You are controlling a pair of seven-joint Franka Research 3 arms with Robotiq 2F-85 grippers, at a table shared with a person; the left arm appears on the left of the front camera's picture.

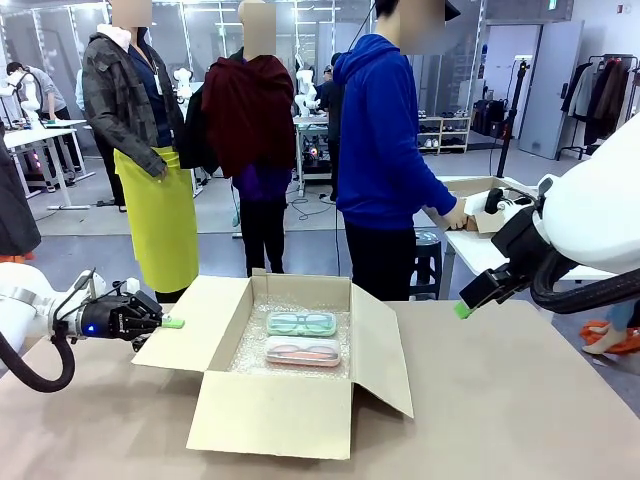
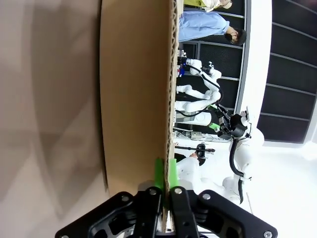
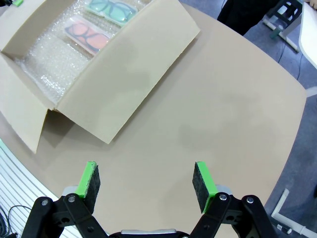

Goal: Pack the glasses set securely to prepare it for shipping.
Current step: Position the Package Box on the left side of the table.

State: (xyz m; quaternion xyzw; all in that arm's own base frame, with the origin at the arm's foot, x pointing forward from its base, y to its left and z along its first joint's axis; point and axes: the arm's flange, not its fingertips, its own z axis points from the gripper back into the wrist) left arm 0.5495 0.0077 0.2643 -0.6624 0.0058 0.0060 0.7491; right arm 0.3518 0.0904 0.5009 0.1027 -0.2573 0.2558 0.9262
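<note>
Now left claw (image 1: 172, 323) pinched on box flap (image 1: 190, 325), right claw (image 3: 147, 179) wide, empty above table (image 3: 223, 114).

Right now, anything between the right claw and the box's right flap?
Nothing visible. The right claw hangs open above bare table, and the right flap lies splayed out ahead of it. The left claw is shut on the left flap.

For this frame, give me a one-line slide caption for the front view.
Left gripper pinches the open cardboard box's left flap; mint glasses case and pink glasses case lie inside on bubble wrap.
</note>
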